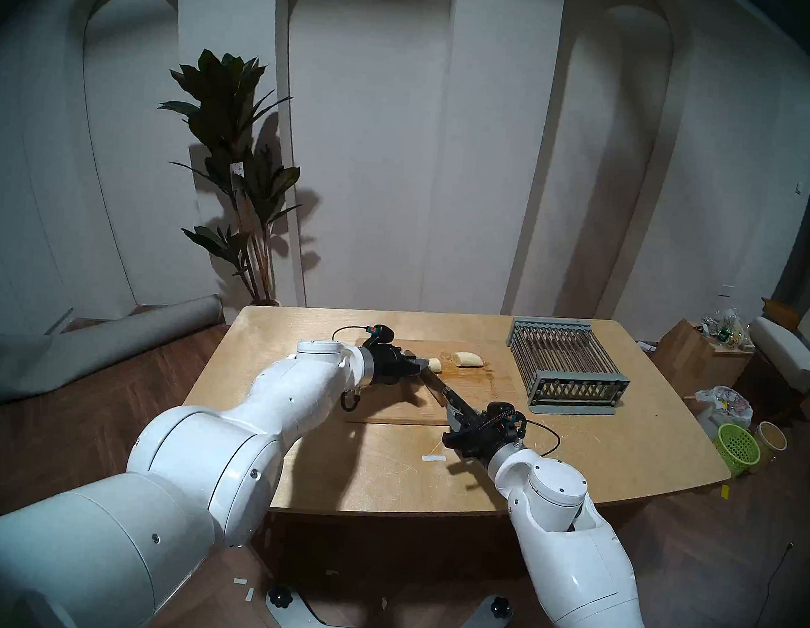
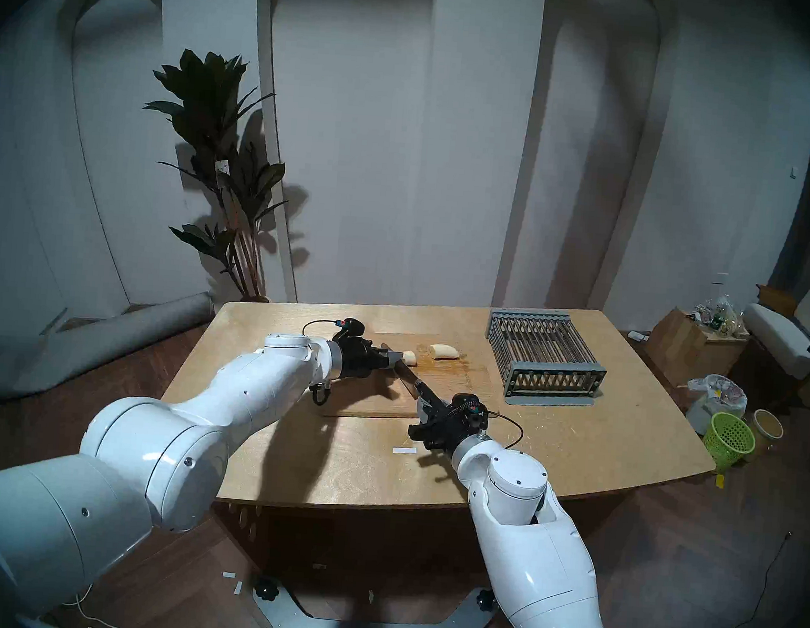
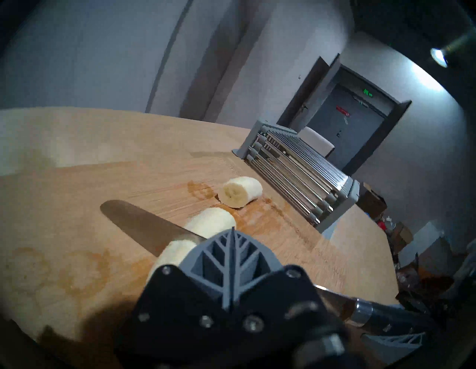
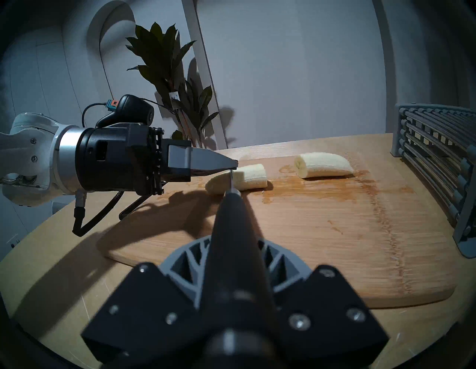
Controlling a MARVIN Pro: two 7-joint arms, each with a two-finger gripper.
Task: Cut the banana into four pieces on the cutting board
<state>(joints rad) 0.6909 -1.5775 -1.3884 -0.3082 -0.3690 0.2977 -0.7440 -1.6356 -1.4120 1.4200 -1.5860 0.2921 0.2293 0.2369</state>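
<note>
The banana lies cut on the cutting board [image 1: 476, 390]. One long piece [image 4: 323, 165] rests apart at the far right. A short chunk [image 4: 251, 176] and an end piece [image 4: 219, 184] sit on either side of the knife blade [image 3: 139, 221], which stands edge-down between them. My right gripper [image 4: 233, 257] is shut on the knife's black handle [image 4: 233, 226]. My left gripper [image 4: 235, 163] is shut, holding nothing, its tip on top of the banana right at the blade; in the left wrist view the fingertips [image 3: 233, 232] hide part of the fruit.
A grey metal rack [image 1: 564, 365] stands on the table right of the board. A white tape strip [image 1: 433, 458] lies on the tabletop near my right wrist. A green basket [image 1: 738, 447] and bags sit on the floor beyond the right table edge.
</note>
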